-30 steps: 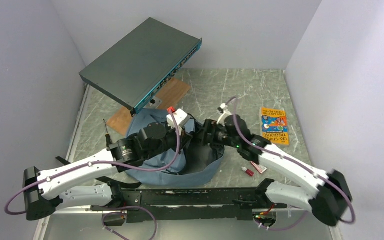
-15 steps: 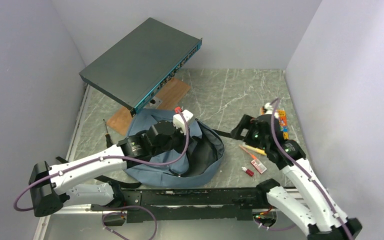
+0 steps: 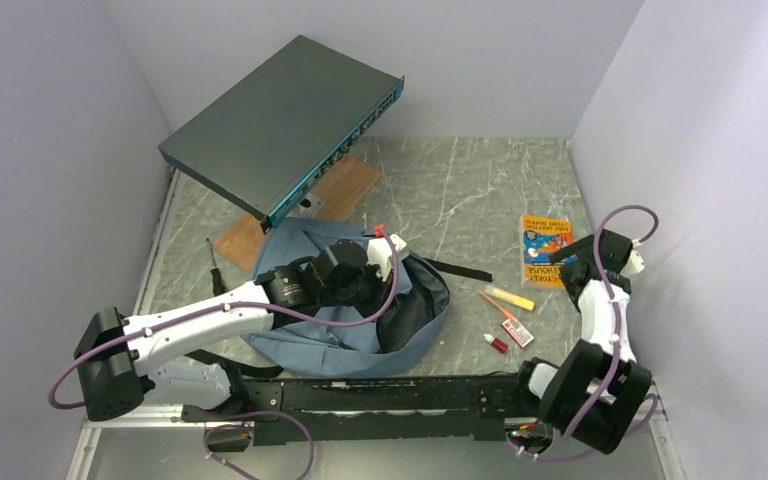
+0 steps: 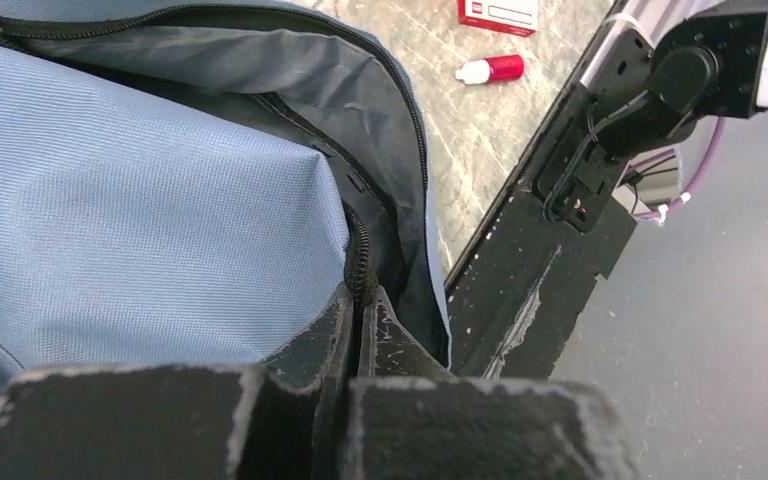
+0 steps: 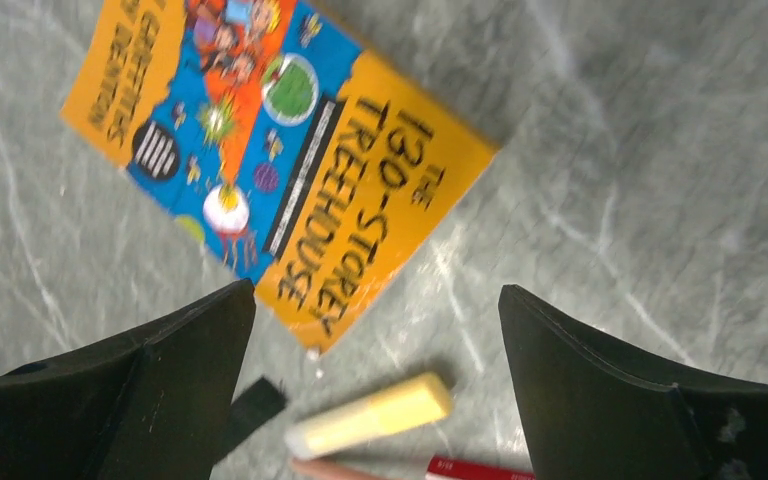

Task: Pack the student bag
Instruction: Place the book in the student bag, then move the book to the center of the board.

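Observation:
The student bag (image 3: 320, 335), soft blue-grey fabric, lies open at the near middle of the table, its dark lining showing. My left gripper (image 3: 378, 298) is shut on the bag's black zipper edge (image 4: 362, 270), with blue fabric (image 4: 140, 220) to its left. My right gripper (image 3: 572, 272) hangs open at the right, above the table between an orange and blue book (image 3: 548, 250) and a yellow highlighter (image 3: 511, 298). In the right wrist view the book (image 5: 270, 150) lies ahead of the right gripper (image 5: 375, 292), whose jaws stand wide with nothing between them. The highlighter (image 5: 370, 415) lies just below.
A flat dark grey metal box (image 3: 285, 125) leans at the back left over a wooden board (image 3: 350, 185). A screwdriver (image 3: 215, 265) lies left of the bag. A small red bottle (image 3: 498, 344), a red-white box (image 3: 517, 333) and a pencil (image 3: 490, 302) lie right of it.
My right arm has swung away from the bag to the right, its jaws opening, and now hangs by the book. My left gripper has shifted slightly right, still pinching the bag's edge.

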### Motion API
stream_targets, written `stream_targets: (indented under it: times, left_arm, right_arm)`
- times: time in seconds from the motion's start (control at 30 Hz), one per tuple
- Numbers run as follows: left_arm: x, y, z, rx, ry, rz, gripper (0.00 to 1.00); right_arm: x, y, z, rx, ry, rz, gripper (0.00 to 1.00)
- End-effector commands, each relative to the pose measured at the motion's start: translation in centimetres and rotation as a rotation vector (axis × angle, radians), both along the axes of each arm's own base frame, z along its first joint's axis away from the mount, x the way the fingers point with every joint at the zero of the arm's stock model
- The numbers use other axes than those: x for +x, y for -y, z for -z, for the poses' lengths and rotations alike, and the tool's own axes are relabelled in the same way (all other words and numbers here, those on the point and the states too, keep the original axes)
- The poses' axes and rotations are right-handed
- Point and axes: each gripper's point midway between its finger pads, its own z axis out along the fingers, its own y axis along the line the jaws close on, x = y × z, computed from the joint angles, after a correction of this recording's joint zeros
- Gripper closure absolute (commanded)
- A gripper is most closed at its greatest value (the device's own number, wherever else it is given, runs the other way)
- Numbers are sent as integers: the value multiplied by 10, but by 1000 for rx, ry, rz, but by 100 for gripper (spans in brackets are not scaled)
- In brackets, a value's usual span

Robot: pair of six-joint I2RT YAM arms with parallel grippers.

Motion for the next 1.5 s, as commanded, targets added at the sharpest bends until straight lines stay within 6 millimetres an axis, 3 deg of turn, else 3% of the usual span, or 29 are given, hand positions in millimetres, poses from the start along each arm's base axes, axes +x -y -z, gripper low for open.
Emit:
stream_targets:
  times: [0.0, 0.2, 0.4, 0.57, 0.7, 0.83, 1.03, 1.13, 1.17, 1.23, 1.27, 1.33, 1.47]
  left_arm:
    - [-21, 2, -8, -19, -53, 98, 100]
    - [-28, 2, -13, -36, -49, 127, 100]
    - [-26, -2, -17, -43, -33, 110, 100]
    - [-25, -1, -20, -43, -31, 105, 100]
    - [-18, -5, -24, -38, -5, 62, 95]
    - [-8, -13, -38, -58, 49, 0, 86]
    - [4, -24, -61, -88, 128, -68, 69]
    - [12, -23, -74, -103, 171, -91, 57]
    - [14, -21, -78, -104, 180, -90, 51]
    - [17, -15, -86, -96, 193, -76, 22]
    - [19, -11, -89, -94, 199, -69, 16]
    - [23, -3, -97, -100, 218, -60, 10]
    - [36, 18, -107, -99, 247, -44, 8]
  right_arm:
    - [23, 41, -14, -84, 100, 60, 5]
    - [24, 56, 9, -97, 41, 63, 2]
    - [33, 60, 33, -101, -47, -42, 1]
    - [46, 54, 44, -102, -95, -134, 8]
    - [66, 29, 46, -131, -134, -249, 12]
    - [95, -20, 46, -136, -151, -397, 15]
    - [128, -114, 32, -50, -58, -635, 17]
    - [134, -134, 17, -3, 8, -703, 18]
    - [137, -134, 12, -9, 21, -707, 17]
    - [141, -125, 4, -21, 39, -695, 17]
    - [143, -119, 2, -10, 55, -684, 17]
    - [147, -106, 2, 28, 87, -654, 17]
    - [162, -76, 9, 65, 114, -593, 17]
